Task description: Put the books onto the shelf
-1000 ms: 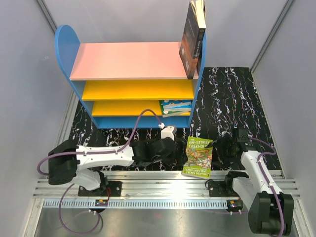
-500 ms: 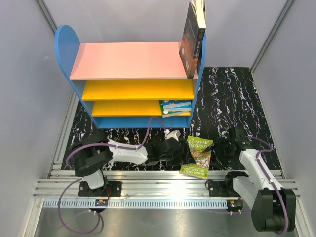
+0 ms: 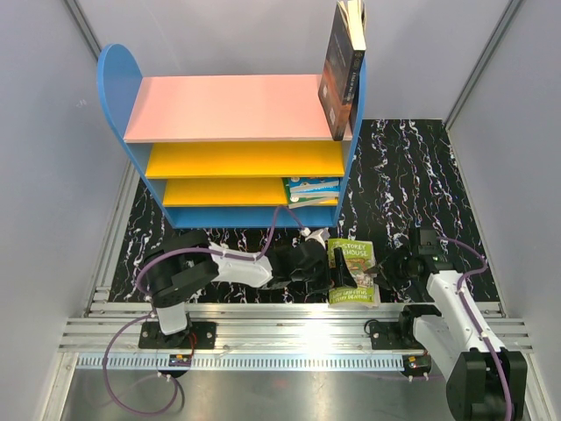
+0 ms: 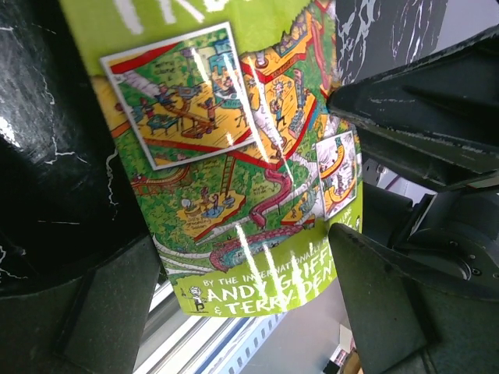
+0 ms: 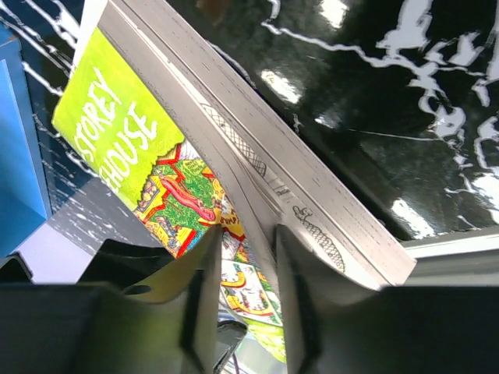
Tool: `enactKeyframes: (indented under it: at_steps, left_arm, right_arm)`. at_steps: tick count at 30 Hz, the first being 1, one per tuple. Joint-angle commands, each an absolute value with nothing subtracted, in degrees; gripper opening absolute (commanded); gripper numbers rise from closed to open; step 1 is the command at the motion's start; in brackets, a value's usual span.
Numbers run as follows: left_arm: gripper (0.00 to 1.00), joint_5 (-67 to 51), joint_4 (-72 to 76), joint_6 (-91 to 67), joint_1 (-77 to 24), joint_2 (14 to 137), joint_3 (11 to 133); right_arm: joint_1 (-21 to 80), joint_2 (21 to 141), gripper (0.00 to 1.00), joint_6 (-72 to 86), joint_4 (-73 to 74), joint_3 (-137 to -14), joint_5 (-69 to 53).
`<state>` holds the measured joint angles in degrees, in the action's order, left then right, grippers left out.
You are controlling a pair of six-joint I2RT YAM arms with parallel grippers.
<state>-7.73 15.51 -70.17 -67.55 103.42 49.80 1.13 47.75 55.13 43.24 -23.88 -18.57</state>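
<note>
Top external view puts the lime-green illustrated paperback (image 3: 352, 272) between the two tools. It is tilted up off the black, white-veined worktop (image 3: 412, 175), its near edge close to the silver aluminium rail (image 3: 298, 320) along the worktop's front edge. Beyond both tools a bare strip of worktop runs to the base of the shelf (image 3: 237, 110), a small bookcase with blue round-topped sides, a pink top board and yellow lower boards. Out past the right tool (image 3: 380, 277), more bare worktop reaches the grey side wall (image 3: 517, 175).

The right tool stands narrow. In the right wrist view its fingers (image 5: 199, 300) are closing on the paperback's front cover and some of its pages, and the rest of the page block sits just to their right. The left tool (image 3: 333, 270) stands wide, its fingers (image 4: 101, 312) flanking the lower part of the cover; whether they touch it I cannot tell.

Far ahead of the left tool, a tall dark paperback (image 3: 340, 79) stands upright at the right end of the pink board. Thin light-blue books (image 3: 313, 190) lie flat at the right end of the lower boards.
</note>
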Motion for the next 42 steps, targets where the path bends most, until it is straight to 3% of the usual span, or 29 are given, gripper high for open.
enactKeyframes:
  at_steps: [1,7,14,24,42]
  left_arm:
    - [0.91,-10.72,20.39,-71.1,-68.55,106.79,51.85]
    - [0.91,-11.34,20.22,-71.45,-68.11,107.4,51.94]
    - [0.9,-11.51,20.12,-71.28,-67.24,105.47,49.75]
    - [0.94,-10.63,39.89,-79.27,-65.39,98.79,36.04]
    - [0.95,-7.91,46.47,-83.92,-63.46,91.23,29.28]
  right_arm:
    - [3.07,48.08,0.29,58.01,42.54,-24.96,-28.12]
    - [3.43,48.25,0.0,57.66,41.31,-25.57,-29.62]
    - [3.43,47.81,0.0,54.33,44.81,-30.92,-30.67]
    - [3.51,46.23,0.0,58.53,48.6,-35.5,-34.19]
    - [3.34,42.63,0.0,62.22,52.56,-42.62,-38.14]
